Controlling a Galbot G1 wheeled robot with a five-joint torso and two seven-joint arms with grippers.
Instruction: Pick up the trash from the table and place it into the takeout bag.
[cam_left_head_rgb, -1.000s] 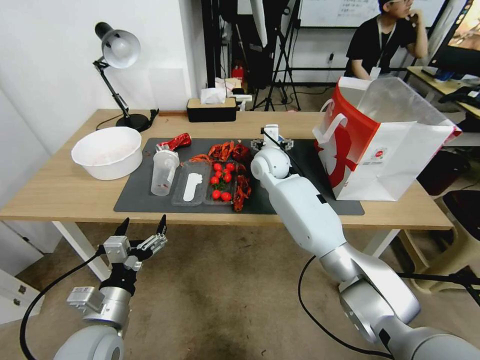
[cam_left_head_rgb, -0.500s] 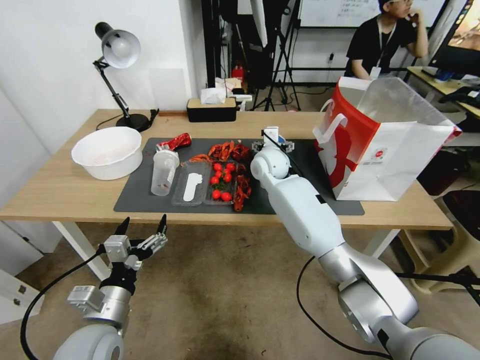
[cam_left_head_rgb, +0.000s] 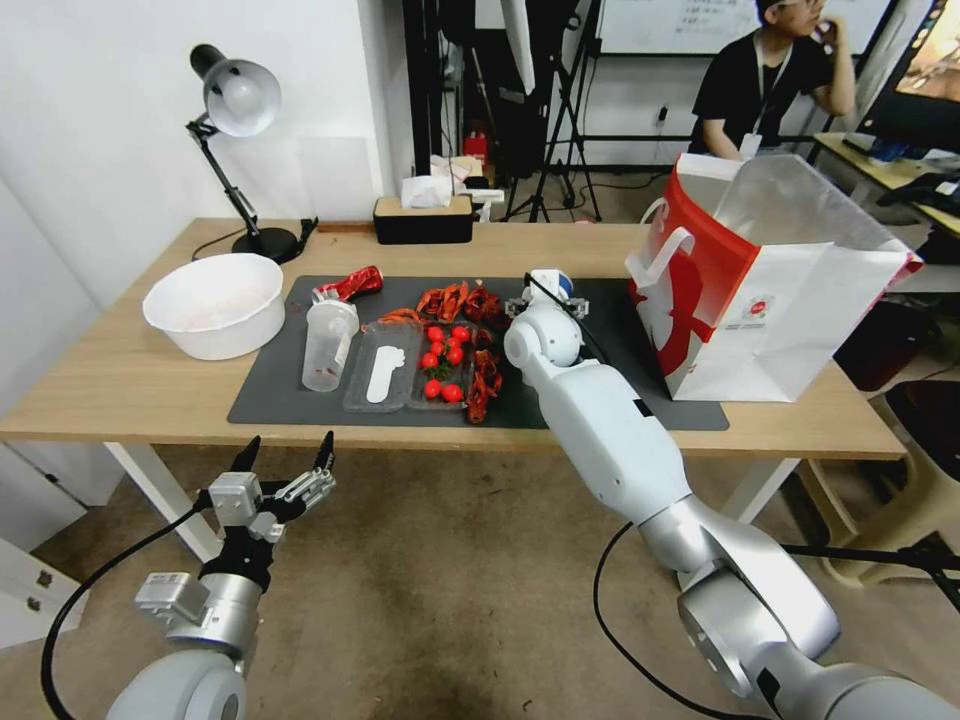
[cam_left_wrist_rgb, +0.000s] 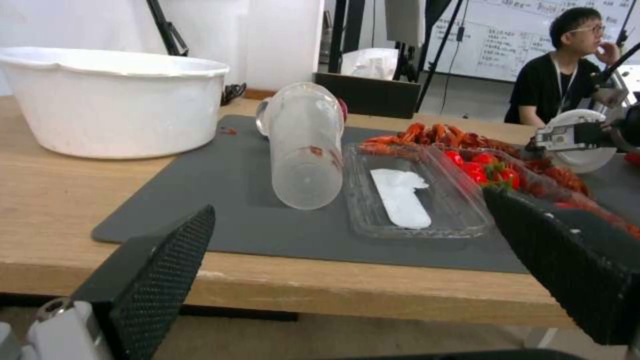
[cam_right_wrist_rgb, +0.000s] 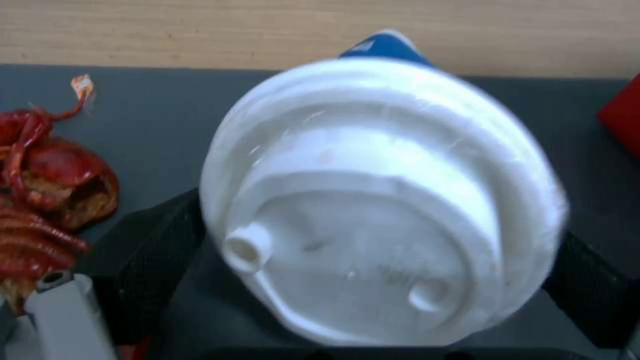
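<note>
Light-wood table (cam_left_head_rgb: 120, 385), dark grey mat (cam_left_head_rgb: 275, 390)

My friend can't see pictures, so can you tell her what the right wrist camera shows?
A white-and-blue cup with a white lid sits between the two black fingers of the right tool, seen from above. Under it is a dark grey mat on the light wood table, with red crayfish shells beside the cup.
</note>
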